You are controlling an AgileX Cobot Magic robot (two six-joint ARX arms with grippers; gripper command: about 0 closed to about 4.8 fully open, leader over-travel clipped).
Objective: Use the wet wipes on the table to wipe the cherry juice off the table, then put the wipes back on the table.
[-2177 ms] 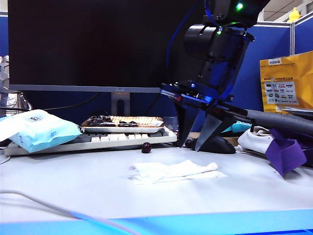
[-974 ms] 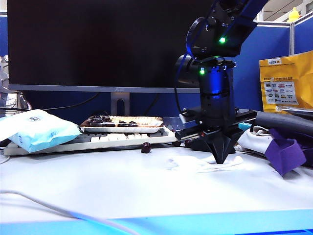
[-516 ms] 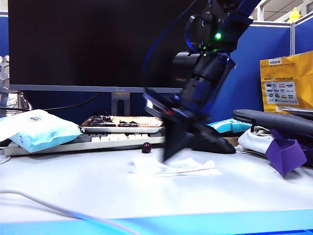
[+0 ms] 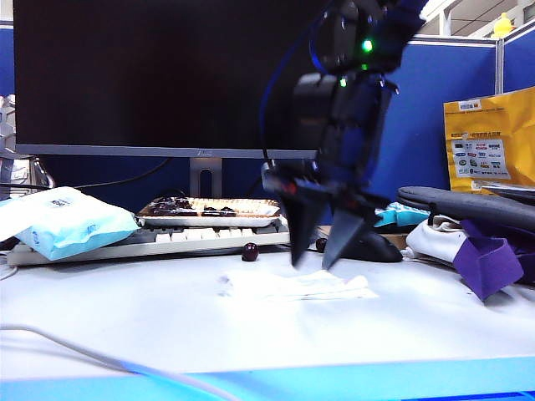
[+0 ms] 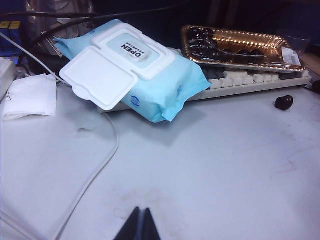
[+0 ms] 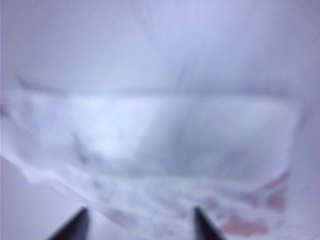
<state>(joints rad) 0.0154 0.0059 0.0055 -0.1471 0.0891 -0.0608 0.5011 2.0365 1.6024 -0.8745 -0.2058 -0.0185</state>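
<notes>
The wet wipe lies flat and wrinkled on the table, in front of the keyboard. My right gripper hangs just above it, open, with both fingertips clear of the sheet. Up close, the wet wipe fills the blurred right wrist view, with pink stains at one corner, and the right gripper is empty. I cannot make out any cherry juice on the table itself. My left gripper is shut on nothing, low over the bare table; the exterior view does not show it.
A light-blue wipes packet leans on the keyboard. A tray of cherries rests on the keyboard. Loose cherries lie in front of it. A black mouse and purple cloth are at the right. A cable crosses the near left.
My right gripper, already open above the wipe a second ago, opened a little wider and came down slightly. The wipe now lies loose on the table.
</notes>
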